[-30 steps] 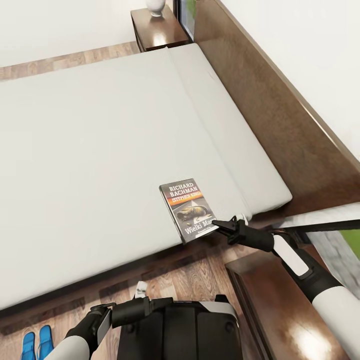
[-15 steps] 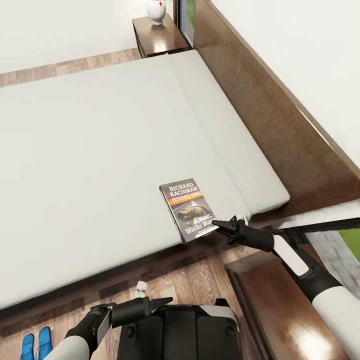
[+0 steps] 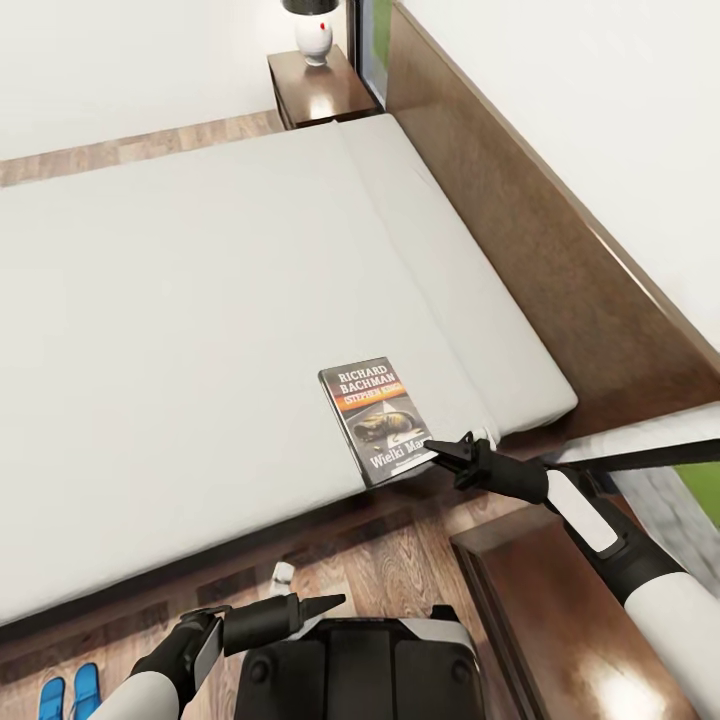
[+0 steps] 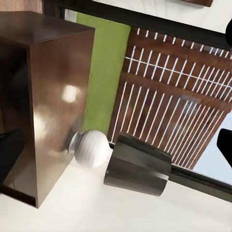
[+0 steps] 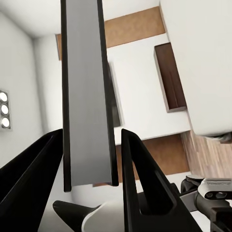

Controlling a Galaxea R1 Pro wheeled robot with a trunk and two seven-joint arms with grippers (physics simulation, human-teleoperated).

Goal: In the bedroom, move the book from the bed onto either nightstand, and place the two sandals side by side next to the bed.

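The book (image 3: 378, 420) is held in the air above the mattress's near edge, close to the headboard-end corner, its lower corner jutting just past that edge. Its long axis runs from the near edge inward across the mattress, title end farther in, slightly skewed. The right claw (image 3: 436, 450) is clamped on the book's overhanging corner; in the right wrist view the book (image 5: 86, 96) stands edge-on between the two dark fingers (image 5: 140, 179). Most of the mattress beyond the book is bare. A nightstand (image 3: 560, 620) sits just beside the bed's near side, under the right arm; another nightstand (image 3: 318, 88) carrying a white lamp (image 3: 314, 38) stands beyond the bed's far side. The left claw (image 3: 325, 603) hangs low over the wood floor (image 3: 390, 560) beside the bed, fingers wide apart. The two sandals (image 3: 66, 692) lie side by side on the floor near the bed's side.
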